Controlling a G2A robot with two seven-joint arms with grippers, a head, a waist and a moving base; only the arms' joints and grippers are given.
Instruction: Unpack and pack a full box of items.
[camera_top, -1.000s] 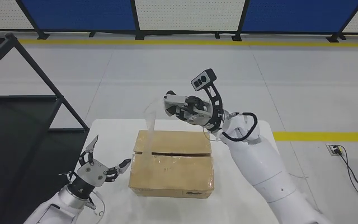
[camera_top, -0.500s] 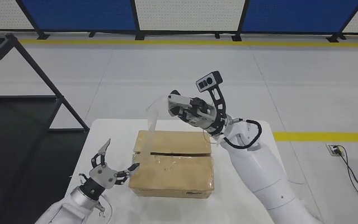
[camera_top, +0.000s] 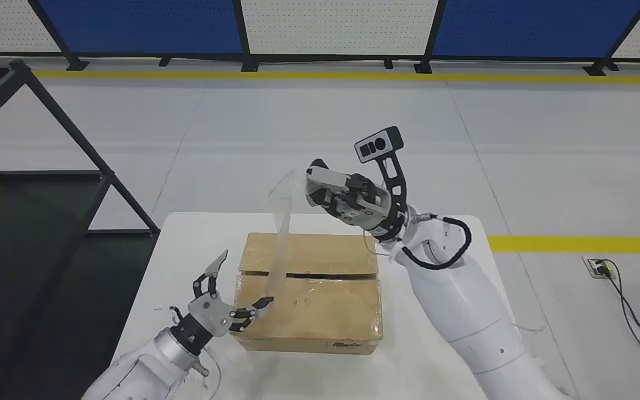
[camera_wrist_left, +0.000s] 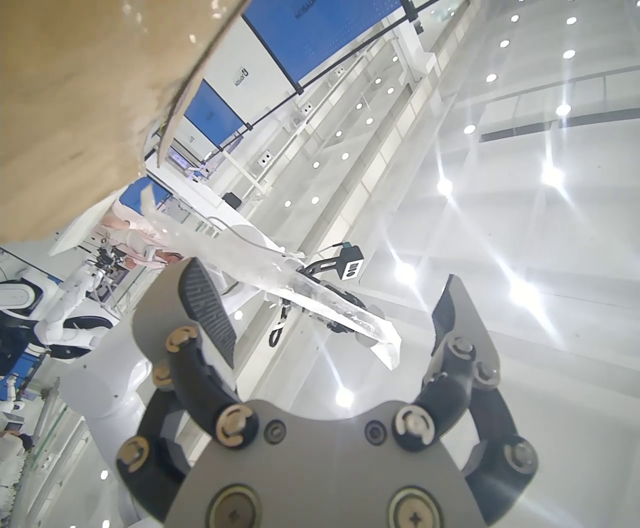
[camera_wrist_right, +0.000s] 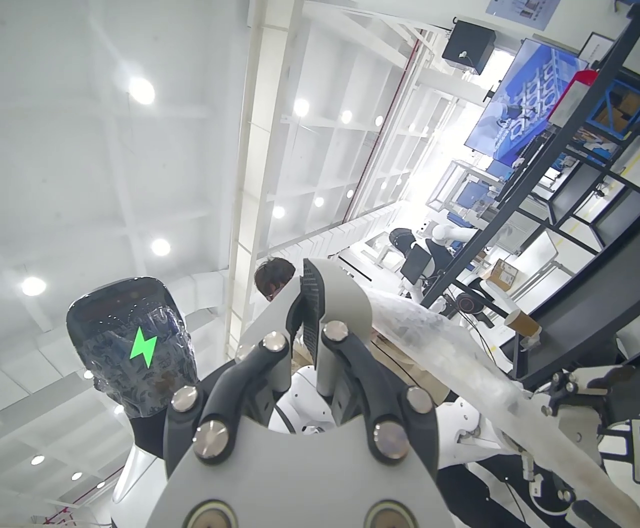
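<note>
Table bears the box at its middle, flaps down (a dark slit shows along the top). Clear tape hangs loose over the box from the right claw, which pinches its end above the far edge; the left claw hangs spread just beside the box's near left corner

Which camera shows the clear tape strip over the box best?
The top view: the tape strip hangs whole from the right hand, its lower end free above the box. The left wrist view shows a twisted stretch mid-air; the right wrist view shows the end that hand grips.
</note>
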